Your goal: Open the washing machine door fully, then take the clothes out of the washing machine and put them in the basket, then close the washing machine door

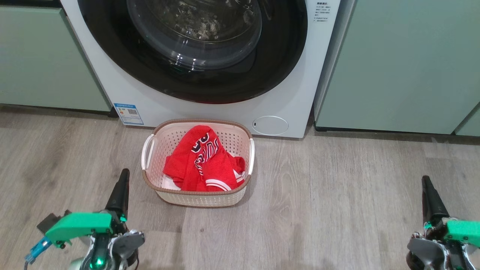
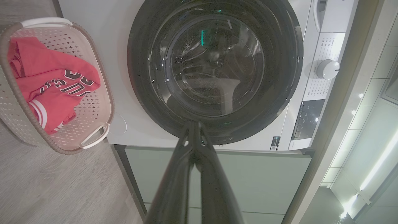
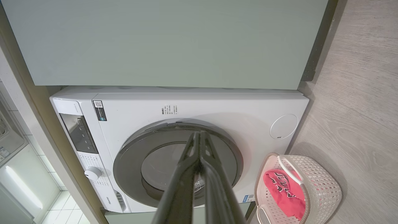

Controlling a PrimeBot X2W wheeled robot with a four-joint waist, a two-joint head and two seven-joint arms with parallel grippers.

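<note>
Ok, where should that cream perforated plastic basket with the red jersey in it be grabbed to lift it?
Probably by the white side handles of the cream perforated basket, coming in from its left and right ends: they stand off the brown rim as open loops, while the red jersey covers the middle.

The big round washing machine door (image 1: 195, 45) has a shiny black rim and a see-through glass bowl. The white washing machine (image 1: 161, 110) looks smooth and hard, a bit glossy. The small cream plastic basket (image 1: 204, 121) is full of tiny holes, with a brown woven-looking rim. The red clothes (image 1: 198, 161) are soft, crumpled cloth. The grey-brown floor (image 1: 337, 195) looks like matt wood boards. The pale green cabinets (image 1: 397, 63) are flat and matt.
</note>
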